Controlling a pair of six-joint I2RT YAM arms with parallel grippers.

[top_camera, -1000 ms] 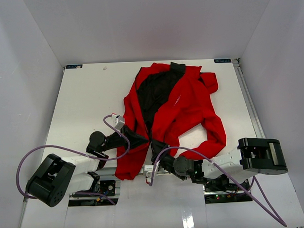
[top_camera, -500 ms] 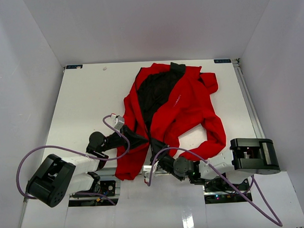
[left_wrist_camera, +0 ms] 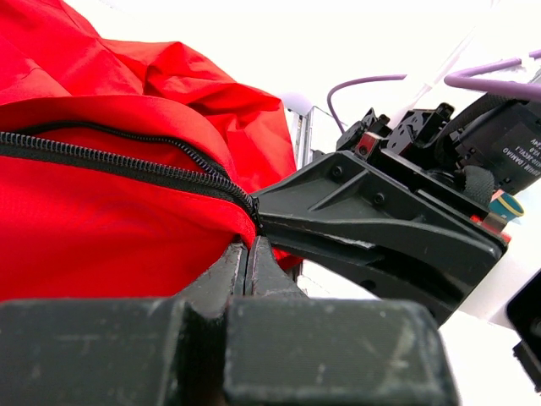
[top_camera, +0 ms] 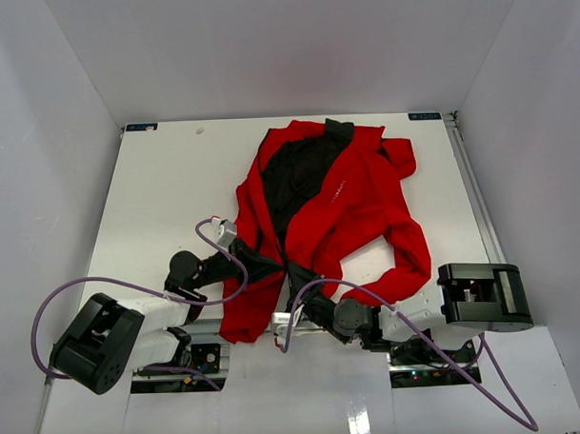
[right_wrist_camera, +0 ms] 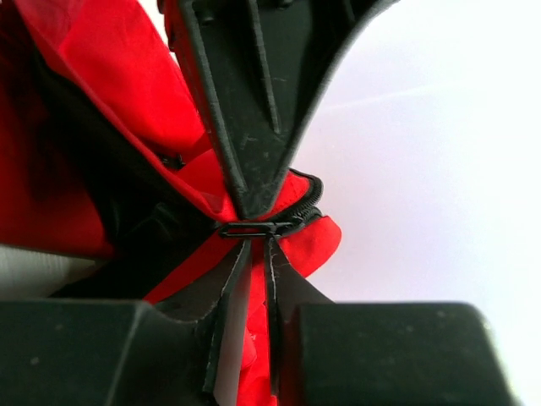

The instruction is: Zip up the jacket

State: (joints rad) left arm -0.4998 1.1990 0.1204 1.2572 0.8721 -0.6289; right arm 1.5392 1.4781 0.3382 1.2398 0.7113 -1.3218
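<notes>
On the white table [top_camera: 156, 203], left gripper [left_wrist_camera: 251, 247] and right gripper [right_wrist_camera: 256, 240] meet at the jacket's zipper [left_wrist_camera: 127, 167] end, but only the left one pinches it.

The jacket [top_camera: 338, 215], bright red and soft, lies rumpled from the table's middle toward 1 o'clock. Its front is open, with the black lining [top_camera: 293, 174] showing toward 12. Small white lettering [top_camera: 337, 189] crosses the chest. One sleeve [top_camera: 410, 256] curls round at 4 o'clock. The black zipper [left_wrist_camera: 127, 161] seems unjoined, with its lower end at 6.
</notes>
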